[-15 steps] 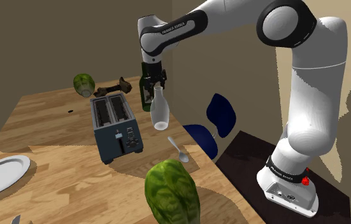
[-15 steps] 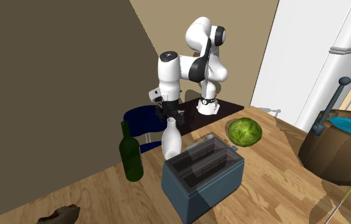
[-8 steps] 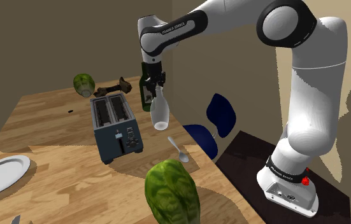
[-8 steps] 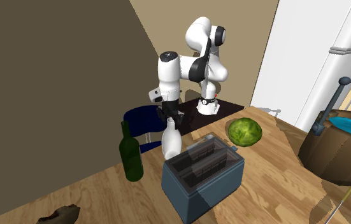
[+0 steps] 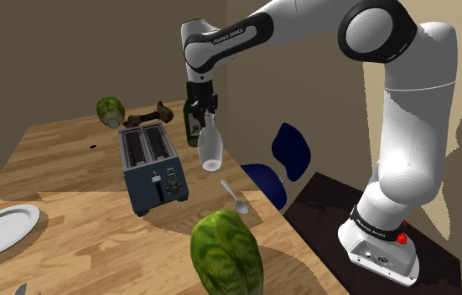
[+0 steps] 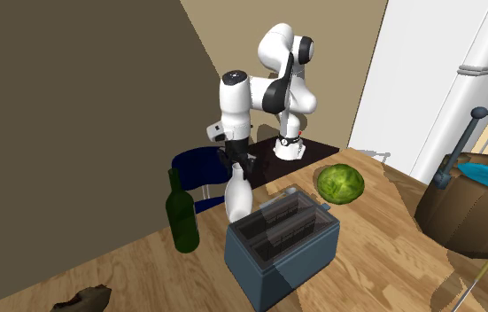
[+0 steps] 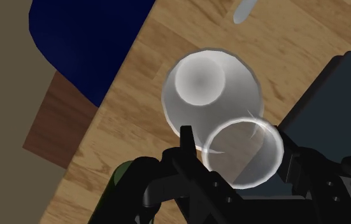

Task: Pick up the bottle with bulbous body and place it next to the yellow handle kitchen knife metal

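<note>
A white bottle with a bulbous body [image 5: 210,149] stands near the wooden table's edge, beside the toaster. My black gripper [image 5: 205,111] comes down from above and is shut on its narrow neck. In the second exterior view the bottle [image 6: 237,197] rises behind the toaster with the gripper [image 6: 236,165] at its top. In the wrist view the bottle's open mouth [image 7: 243,153] sits clasped between the fingers [image 7: 186,145], with the round body [image 7: 209,89] beyond. A dark green wine bottle [image 5: 192,117] stands just behind it.
A blue-grey toaster [image 5: 152,168] is close beside the bottle. A spoon [image 5: 236,199] and a green cabbage [image 5: 225,251] lie nearer the stand, and a white plate [image 5: 1,230] sits at the shoulder view's left. A blue chair [image 5: 283,163] stands off the table's edge.
The fingers stood apart around the bottle's neck a second ago and have closed on it. The bottle and arm have hardly shifted since.
</note>
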`<state>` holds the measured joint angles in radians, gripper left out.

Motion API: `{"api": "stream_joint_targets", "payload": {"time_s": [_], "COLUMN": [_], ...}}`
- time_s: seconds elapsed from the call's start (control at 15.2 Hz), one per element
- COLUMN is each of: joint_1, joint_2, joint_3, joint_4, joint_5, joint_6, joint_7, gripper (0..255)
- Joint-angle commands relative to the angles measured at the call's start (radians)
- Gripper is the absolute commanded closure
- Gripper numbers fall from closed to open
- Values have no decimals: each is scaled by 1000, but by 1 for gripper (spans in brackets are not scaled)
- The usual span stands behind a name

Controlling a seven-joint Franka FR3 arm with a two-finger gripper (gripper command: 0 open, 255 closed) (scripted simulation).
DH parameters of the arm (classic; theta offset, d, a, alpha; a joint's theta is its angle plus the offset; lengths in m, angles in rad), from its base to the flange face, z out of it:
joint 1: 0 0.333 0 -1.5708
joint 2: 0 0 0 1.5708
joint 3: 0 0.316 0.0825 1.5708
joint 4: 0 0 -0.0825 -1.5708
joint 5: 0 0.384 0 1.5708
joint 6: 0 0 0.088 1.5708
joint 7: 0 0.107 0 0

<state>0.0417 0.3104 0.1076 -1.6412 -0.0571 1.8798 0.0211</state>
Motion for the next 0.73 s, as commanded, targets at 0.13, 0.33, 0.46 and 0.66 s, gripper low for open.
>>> {"api": "stream_joint_targets", "payload": {"time_s": [0.13, 0.33, 0.46, 0.66], "joint_1": [0, 0, 1, 1], "joint_2": [-10, -16, -18, -21], "joint_3": [0, 1, 1, 2], "joint_4": [32, 65, 88, 125], "joint_5": [2, 3, 3, 4], "joint_6": [-42, -80, -106, -145], "joint_7": [-2, -3, -4, -6], "gripper": [255, 255, 255, 255]}}
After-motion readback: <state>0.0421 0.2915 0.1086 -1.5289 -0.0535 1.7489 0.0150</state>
